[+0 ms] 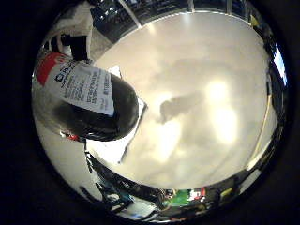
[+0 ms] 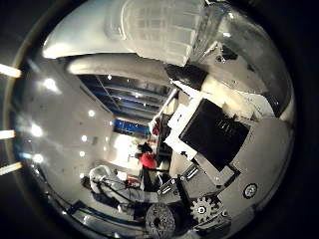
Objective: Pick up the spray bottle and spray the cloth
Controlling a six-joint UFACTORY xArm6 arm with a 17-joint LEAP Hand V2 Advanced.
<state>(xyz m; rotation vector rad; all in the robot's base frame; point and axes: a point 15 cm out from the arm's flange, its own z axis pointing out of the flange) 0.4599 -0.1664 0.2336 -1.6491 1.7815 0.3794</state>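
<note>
The spray bottle (image 1: 93, 101) has a dark body and a white label with a red band. It lies close against the palm and fills one side of the little finger side view. My right hand (image 2: 214, 134) is curled round it, with a white finger (image 1: 79, 28) reaching past the bottle. A pale ribbed part (image 2: 159, 27), probably one of my fingers, sits close above the thumb's black and white segments. A white cloth (image 1: 117, 145) shows partly from behind the bottle on the light table (image 1: 211, 70). The bottle hangs above the table and casts a dark shadow (image 1: 178, 105) on it.
The light tabletop spreads wide beyond the bottle, with bright lamp reflections on it. Coloured clutter (image 1: 187, 197) lies along the table's far edge. The thumb side view looks out into the room, at ceiling lights and a distant red object (image 2: 148, 160).
</note>
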